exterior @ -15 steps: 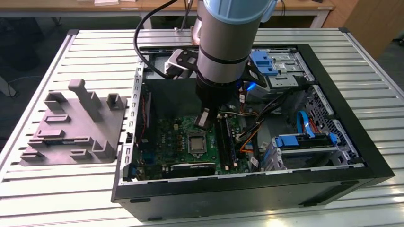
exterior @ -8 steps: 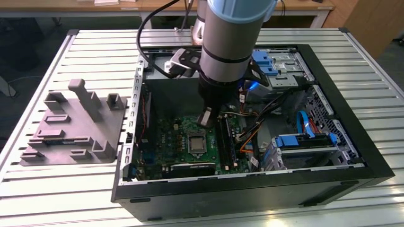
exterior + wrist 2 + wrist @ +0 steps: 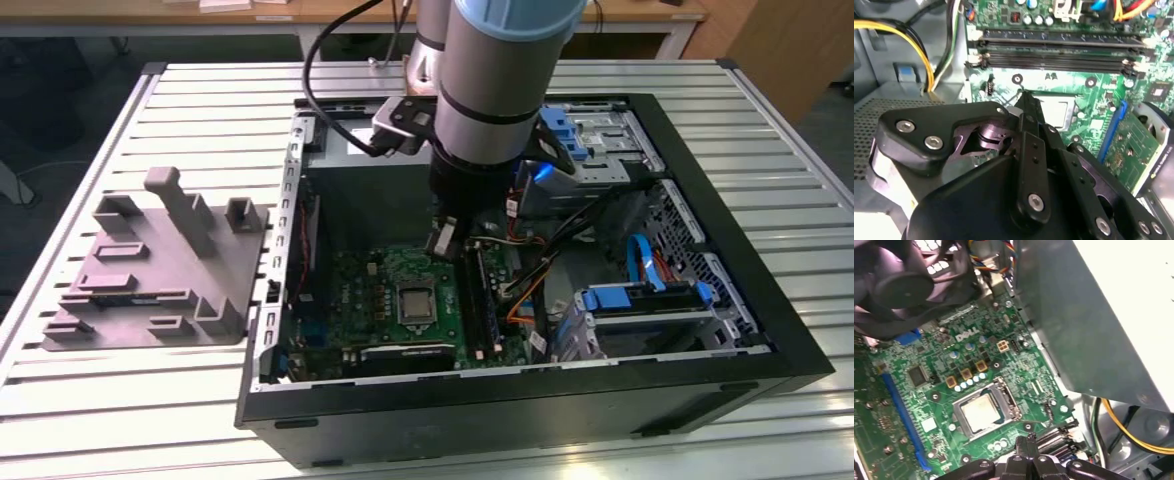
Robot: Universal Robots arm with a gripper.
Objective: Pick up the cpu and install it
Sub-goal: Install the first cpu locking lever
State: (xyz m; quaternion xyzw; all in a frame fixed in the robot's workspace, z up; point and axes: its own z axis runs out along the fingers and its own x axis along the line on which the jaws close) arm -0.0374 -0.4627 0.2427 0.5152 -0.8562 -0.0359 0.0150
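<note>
The cpu [image 3: 979, 411] already sits in the socket [image 3: 985, 410] on the motherboard [image 3: 929, 390], pale top up; by the look of it, placement is done. The socket frame seems not yet clamped over it. The gripper [image 3: 1026, 452] hangs just beside the socket, fingers pinched together on nothing. White lettering is printed on the board above the socket.

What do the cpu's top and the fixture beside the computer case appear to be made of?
The cpu top looks like pale brushed metal with a dull silvery sheen, sitting in the socket. The fixture looks like matte grey plastic, uniform and without glare, possibly printed.
</note>
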